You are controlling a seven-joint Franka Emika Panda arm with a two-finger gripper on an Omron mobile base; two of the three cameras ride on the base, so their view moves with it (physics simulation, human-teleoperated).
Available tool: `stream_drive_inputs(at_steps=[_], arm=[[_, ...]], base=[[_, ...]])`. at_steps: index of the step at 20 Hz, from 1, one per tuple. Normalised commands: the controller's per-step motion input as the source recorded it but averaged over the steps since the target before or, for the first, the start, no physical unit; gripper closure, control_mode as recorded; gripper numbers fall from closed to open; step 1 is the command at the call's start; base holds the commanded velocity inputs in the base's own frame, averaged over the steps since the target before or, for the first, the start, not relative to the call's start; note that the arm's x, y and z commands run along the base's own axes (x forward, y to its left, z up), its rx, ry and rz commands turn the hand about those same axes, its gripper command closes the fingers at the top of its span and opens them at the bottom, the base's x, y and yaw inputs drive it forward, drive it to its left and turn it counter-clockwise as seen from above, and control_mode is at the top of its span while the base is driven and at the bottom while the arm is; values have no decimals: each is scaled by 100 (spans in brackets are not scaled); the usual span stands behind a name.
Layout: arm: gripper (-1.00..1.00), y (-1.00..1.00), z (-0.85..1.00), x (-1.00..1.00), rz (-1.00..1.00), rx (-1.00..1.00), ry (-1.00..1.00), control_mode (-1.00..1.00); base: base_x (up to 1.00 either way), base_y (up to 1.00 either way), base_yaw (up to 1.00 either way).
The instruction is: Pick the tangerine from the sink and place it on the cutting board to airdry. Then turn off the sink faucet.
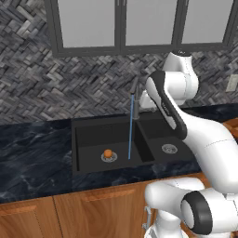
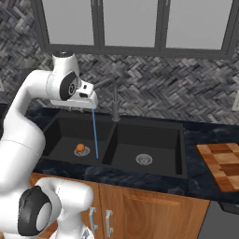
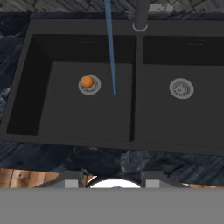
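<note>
The tangerine (image 1: 108, 152) (image 2: 80, 148) (image 3: 86, 81) rests on the silver drain of the left basin of the black sink (image 1: 88, 132) (image 2: 149, 125) (image 3: 26, 87). From the dark gooseneck sink faucet (image 1: 135, 90) (image 2: 115, 100) (image 3: 141, 15) a thin blue stream (image 3: 110, 48) falls into that basin, just right of the fruit. My gripper (image 2: 91, 103) (image 3: 113, 178) hangs high in front of the sink, pointing down, open, with nothing between its fingers. The corner of the wooden cutting board (image 2: 223, 163) lies on the counter to the right of the sink.
The right basin has its own silver drain (image 3: 181, 88) (image 2: 144, 159). Dark marble counter (image 1: 32, 153) surrounds the sink, with wooden cabinet fronts (image 2: 149, 210) below. A herringbone stone wall and grey-framed windows (image 2: 130, 23) stand behind the faucet.
</note>
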Motion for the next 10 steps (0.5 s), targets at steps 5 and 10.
stream_drive_inputs(at_steps=[5, 10], arm=[[-100, 14, 0, -11, 0, 0, -2, -100], [-100, 69, 0, -19, 0, -2, -9, -100]], base=[[0, 0, 0], [0, 0, 0]])
